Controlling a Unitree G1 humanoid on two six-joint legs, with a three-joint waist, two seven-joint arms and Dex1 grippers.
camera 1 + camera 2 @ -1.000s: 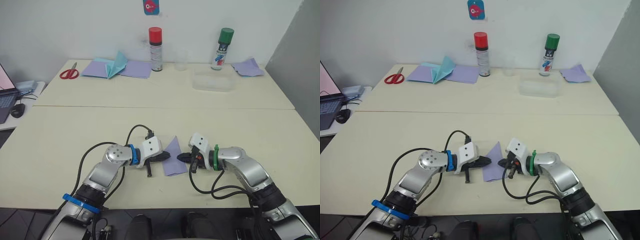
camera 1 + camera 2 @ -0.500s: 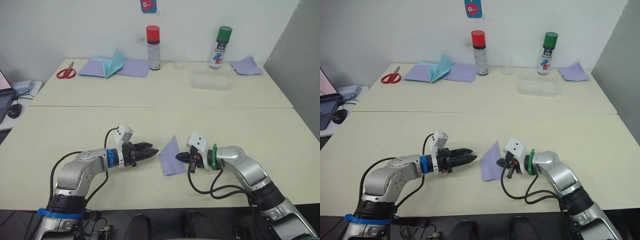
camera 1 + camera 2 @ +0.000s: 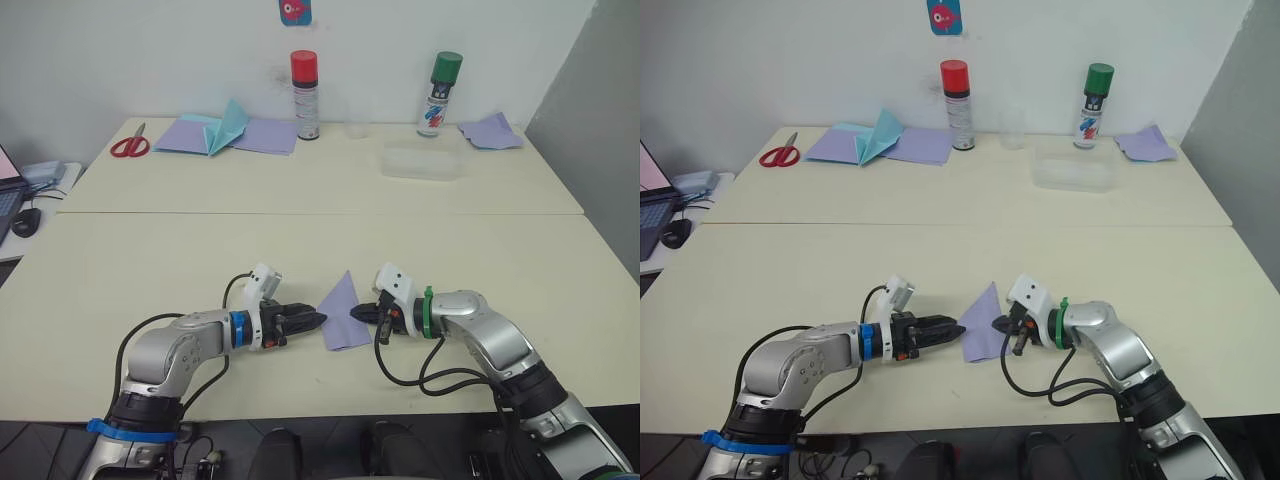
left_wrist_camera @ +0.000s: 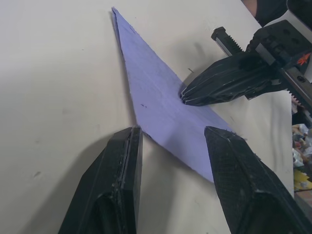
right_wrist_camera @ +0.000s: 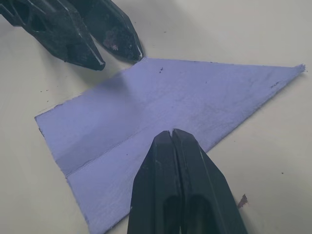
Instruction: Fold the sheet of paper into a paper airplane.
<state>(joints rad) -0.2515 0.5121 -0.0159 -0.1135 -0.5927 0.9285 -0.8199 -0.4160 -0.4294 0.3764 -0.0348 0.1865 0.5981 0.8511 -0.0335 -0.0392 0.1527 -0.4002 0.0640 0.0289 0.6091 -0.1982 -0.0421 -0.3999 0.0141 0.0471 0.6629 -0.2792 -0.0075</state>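
Observation:
The sheet of paper (image 3: 342, 316) is a lavender folded shape with a pointed far end, lying flat on the near table. My left gripper (image 3: 318, 322) is open at the paper's left edge. In the left wrist view its two fingers (image 4: 119, 175) stand apart, on either side of the paper's (image 4: 161, 97) near corner. My right gripper (image 3: 357, 313) is shut, and its joined tips (image 5: 171, 134) rest on the paper's (image 5: 161, 102) surface near the right edge, beside a crease.
Along the far table stand a red-capped spray can (image 3: 304, 82), a green-capped spray can (image 3: 440, 80) and a clear plastic box (image 3: 424, 162). Red scissors (image 3: 128, 146), a teal folded paper (image 3: 230, 126) and flat lavender sheets (image 3: 268, 135) lie there too. A mouse (image 3: 24, 221) sits far left.
My left gripper pulled back to the left of the paper, then returned to its left edge turned and partly open. My right gripper and the paper stayed put.

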